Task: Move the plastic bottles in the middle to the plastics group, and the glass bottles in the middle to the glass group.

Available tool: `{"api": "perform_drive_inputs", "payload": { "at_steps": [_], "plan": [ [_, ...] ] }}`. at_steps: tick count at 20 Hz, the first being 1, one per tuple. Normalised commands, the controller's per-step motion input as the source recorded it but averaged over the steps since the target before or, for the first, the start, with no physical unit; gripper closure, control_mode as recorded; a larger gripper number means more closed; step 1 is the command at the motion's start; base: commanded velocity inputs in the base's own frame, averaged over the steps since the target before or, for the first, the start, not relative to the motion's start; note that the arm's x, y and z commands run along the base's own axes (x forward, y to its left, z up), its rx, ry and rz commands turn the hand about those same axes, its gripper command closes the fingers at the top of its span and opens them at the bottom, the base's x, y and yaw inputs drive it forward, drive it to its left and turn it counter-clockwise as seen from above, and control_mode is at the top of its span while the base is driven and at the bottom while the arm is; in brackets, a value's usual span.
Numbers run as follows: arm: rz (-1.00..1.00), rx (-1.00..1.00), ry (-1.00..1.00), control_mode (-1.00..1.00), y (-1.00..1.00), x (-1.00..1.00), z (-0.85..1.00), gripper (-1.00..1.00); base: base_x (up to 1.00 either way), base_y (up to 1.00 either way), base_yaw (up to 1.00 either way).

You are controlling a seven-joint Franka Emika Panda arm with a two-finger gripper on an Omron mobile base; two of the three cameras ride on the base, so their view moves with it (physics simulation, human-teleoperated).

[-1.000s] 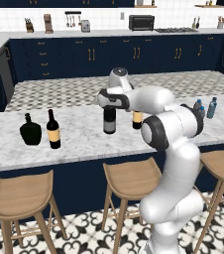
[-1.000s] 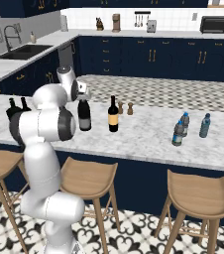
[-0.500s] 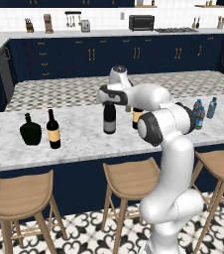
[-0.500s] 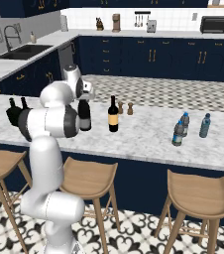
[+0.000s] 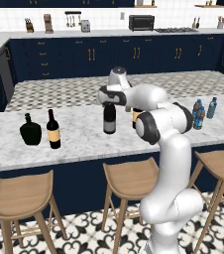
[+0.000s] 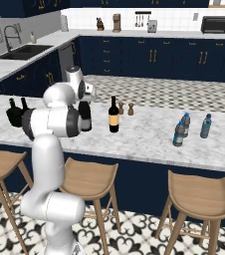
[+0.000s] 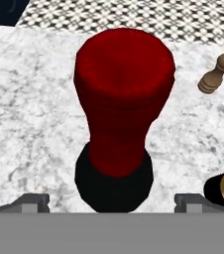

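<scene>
The hand [image 7: 112,201] hangs spread wide directly above the red-capped wine bottle [image 5: 109,118], which stands mid-worktop [image 5: 79,131] beside the yellow-labelled one [image 6: 114,118]. Best to descend straight, centring the neck between the fingers (the cap flares), then close gently.

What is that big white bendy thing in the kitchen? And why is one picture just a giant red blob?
That is a robot arm. Two cameras sit behind it, one on each side, looking over a marble counter. A third camera rides on its gripper, looking straight down. The red blob is the cap of a tall wine bottle, seen from right above. The gripper is open over it and holds nothing. Beside it stands a yellow-label bottle. On one end are a black flask and a tan-label bottle. On the other end are small blue water bottles.
</scene>
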Motion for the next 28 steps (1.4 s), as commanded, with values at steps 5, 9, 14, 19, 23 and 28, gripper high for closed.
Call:
{"api": "perform_drive_inputs", "payload": {
  "at_steps": [5, 9, 14, 19, 23, 28],
  "plan": [
    [0.0, 0.0, 0.0, -1.0, 0.0, 0.08, -0.13, -1.0, 0.0, 0.0, 0.0],
    [0.0, 0.0, -0.03, -1.0, 0.0, 0.09, -0.14, -1.0, 0.0, 0.0, 0.0],
    [0.0, 0.0, -0.01, -1.0, 0.0, 0.08, -0.1, -1.0, 0.0, 0.0, 0.0],
    [0.0, 0.0, 0.0, -1.0, 0.0, 0.06, -0.06, -1.0, 0.0, 0.0, 0.0],
    [0.0, 0.0, 0.0, -1.0, 0.0, 0.0, 0.0, 1.0, 0.0, 0.0, 0.0],
    [0.0, 0.0, 0.0, -1.0, 0.0, 0.0, 0.0, 1.0, 0.0, 0.0, 0.0]
  ]
}}
